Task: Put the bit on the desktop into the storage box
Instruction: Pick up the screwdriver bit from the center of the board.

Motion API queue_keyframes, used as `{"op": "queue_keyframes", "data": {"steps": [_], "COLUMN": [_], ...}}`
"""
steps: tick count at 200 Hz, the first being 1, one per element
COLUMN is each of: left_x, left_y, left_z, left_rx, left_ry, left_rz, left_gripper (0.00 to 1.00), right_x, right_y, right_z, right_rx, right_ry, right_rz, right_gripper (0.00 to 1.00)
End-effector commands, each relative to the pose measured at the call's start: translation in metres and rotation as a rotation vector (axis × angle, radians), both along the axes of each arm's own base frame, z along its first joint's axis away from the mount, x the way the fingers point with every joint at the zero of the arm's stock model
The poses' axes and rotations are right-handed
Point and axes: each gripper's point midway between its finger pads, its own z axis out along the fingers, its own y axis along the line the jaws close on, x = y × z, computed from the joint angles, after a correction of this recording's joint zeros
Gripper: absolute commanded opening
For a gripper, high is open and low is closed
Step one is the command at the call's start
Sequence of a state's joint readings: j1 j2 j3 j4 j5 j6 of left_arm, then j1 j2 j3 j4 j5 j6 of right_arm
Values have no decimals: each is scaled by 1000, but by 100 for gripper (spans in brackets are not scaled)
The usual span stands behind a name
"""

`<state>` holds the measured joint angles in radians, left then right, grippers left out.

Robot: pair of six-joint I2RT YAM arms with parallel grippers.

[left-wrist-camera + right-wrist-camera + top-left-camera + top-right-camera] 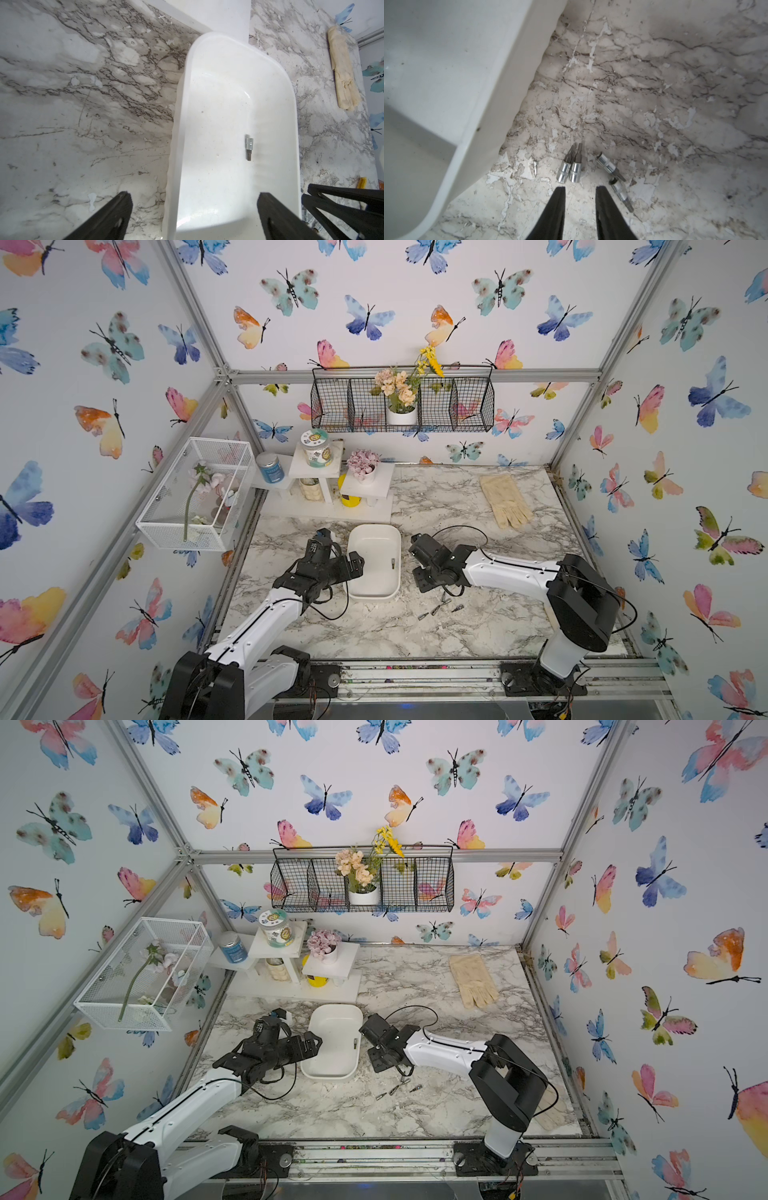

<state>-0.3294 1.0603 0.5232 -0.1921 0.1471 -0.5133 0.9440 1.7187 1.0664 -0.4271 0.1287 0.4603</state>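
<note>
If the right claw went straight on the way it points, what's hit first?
Probably the pair of bits lying side by side on the desktop, just ahead of the right claw. Depth is unclear; it may touch the desktop first.

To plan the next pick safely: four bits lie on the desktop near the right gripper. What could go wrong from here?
1. The pair of touching bits lies just ahead of the right gripper; its jaws may take both, or flick one away.
2. A single bit lies beside one jaw and could get pushed along the desktop.
</note>
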Motion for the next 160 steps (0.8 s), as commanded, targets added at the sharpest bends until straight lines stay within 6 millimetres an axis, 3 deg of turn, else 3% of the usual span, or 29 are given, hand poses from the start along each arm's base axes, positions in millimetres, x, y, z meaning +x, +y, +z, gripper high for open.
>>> {"op": "queue_keyframes", "data": {"steps": [1, 160], "left_x": [-4, -3], "left_y": [1, 0], "left_z": [-1, -1], "left_rx": [6, 3], "left_ry": [4, 0], "left_rz": [-2, -3], "left_gripper": [99, 99], "right_x": [-1, 1], "right_y": [0, -4], "right_z": [-14, -39], "right_rx": [1, -22], "right_ry": [28, 69], "right_rz": [-4, -13], "right_gripper": [27, 23]}}
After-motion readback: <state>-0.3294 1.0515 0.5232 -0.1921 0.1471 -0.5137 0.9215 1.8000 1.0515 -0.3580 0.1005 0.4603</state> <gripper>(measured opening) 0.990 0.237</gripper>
